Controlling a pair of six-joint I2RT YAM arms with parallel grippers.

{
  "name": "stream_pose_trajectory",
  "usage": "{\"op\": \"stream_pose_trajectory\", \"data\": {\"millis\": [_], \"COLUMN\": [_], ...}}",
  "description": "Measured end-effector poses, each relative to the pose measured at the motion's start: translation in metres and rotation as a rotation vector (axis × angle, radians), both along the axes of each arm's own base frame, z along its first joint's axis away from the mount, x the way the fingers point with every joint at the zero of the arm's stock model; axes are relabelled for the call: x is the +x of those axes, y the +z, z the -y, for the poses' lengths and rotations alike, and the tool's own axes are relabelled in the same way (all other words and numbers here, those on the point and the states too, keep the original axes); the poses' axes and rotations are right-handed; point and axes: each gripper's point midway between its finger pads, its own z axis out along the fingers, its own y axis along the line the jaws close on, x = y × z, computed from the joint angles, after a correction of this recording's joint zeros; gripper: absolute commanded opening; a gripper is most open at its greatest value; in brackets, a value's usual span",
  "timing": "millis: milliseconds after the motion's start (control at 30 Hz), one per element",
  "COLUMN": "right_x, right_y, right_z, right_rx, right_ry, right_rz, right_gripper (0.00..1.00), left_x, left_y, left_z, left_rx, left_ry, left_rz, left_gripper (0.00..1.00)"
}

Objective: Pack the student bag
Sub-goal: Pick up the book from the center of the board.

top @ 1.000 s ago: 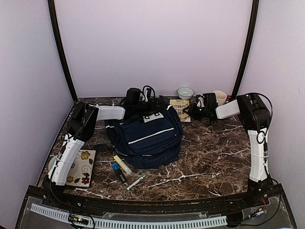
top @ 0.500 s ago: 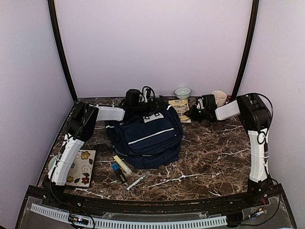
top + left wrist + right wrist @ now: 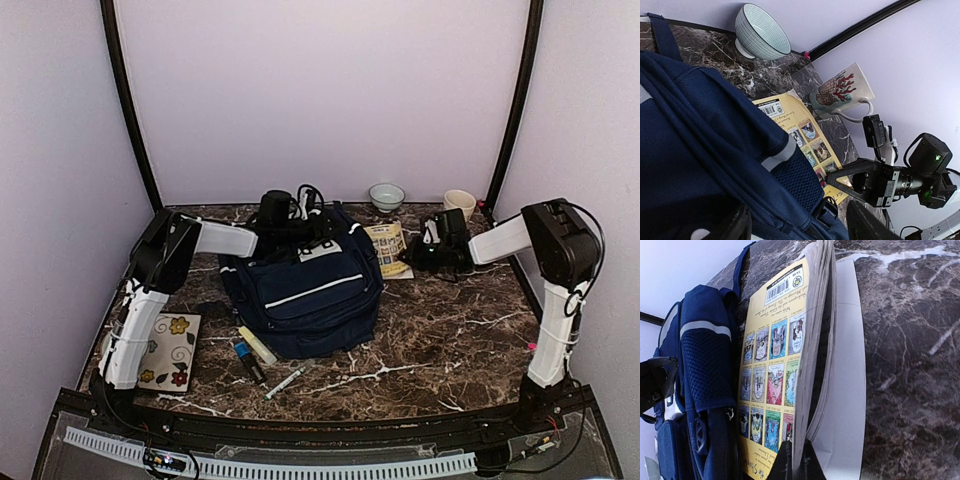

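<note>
Your right gripper [image 3: 796,460], pinched on the yellow book [image 3: 774,365], holds it just right of the student bag [image 3: 305,285], spine along the bag's side; your left gripper's [image 3: 318,222] jaw state can't be told.

- Student bag [image 3: 705,165] fills the lower left, on the marble worktop [image 3: 760,75].
- Yellow book [image 3: 800,135] lies just beside it.
- Bowl [image 3: 762,32] and mug [image 3: 842,92] sit beyond.
- Right end effector [image 3: 837,181] touches the book's edge.

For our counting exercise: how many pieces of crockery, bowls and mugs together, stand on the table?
2: a ribbed bowl at the back wall behind the yellow book, and a mug to its right near the back corner. The bag could hide others.
</note>
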Motion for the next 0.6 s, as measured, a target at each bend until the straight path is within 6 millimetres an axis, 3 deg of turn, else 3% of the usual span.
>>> {"op": "stream_pose_trajectory", "data": {"millis": [433,600], "right_x": [-0.069,-0.094], "right_y": [0.036,0.061], "right_z": [0.01,0.011], "right_rx": [-0.077,-0.087], "right_ry": [0.065,0.097], "right_rz": [0.029,0.072], "right_gripper": [0.0,0.0], "left_x": [-0.047,-0.062], "left_y": [0.003,0.012], "left_z": [0.01,0.014], "left_rx": [0.092,0.127], "left_ry": [-0.073,-0.09], "left_rz": [0.02,0.078], "left_gripper": [0.8,0.85]}}
